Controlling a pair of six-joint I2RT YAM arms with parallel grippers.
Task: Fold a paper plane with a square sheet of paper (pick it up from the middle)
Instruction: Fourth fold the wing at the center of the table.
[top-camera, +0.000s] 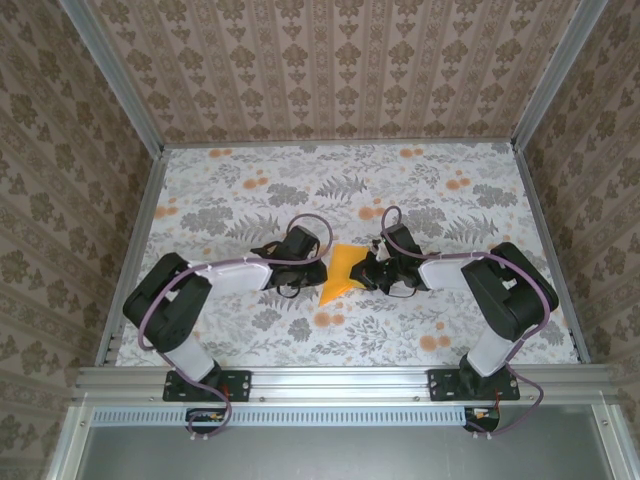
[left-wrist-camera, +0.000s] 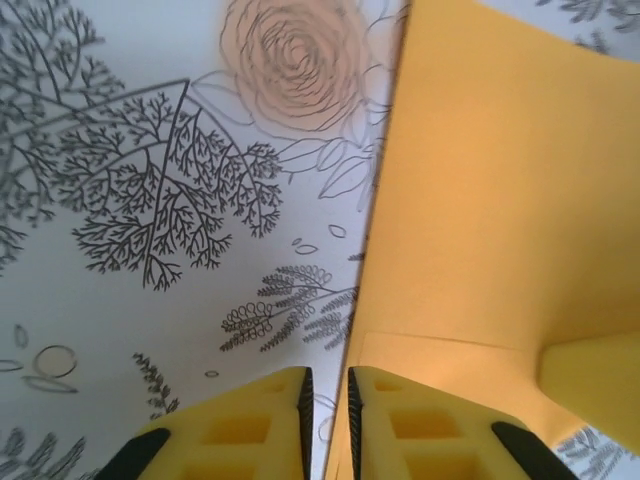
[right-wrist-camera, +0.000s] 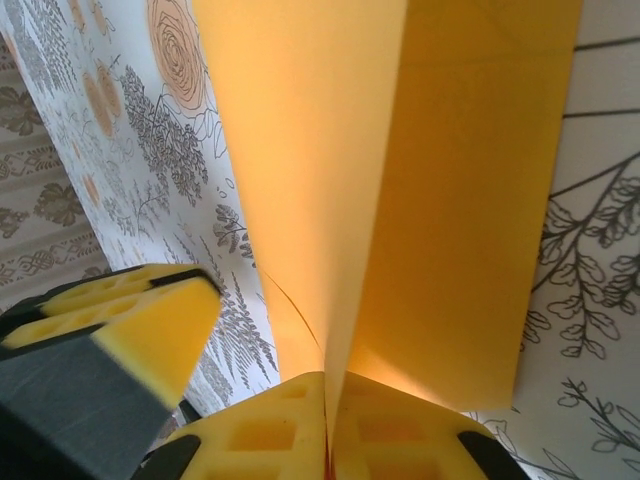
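The floral-printed desk (top-camera: 250, 190) is overlooked from high at 6 o'clock; the folded orange-yellow paper sheet (left-wrist-camera: 480, 200) is shared, very close, by both wrist views.

No word, number, brand or sign can be read anywhere; the folded orange-yellow paper (top-camera: 340, 272) is blank on every face that shows; the table cover (top-camera: 230, 180) carries flower and leaf prints, no lettering.
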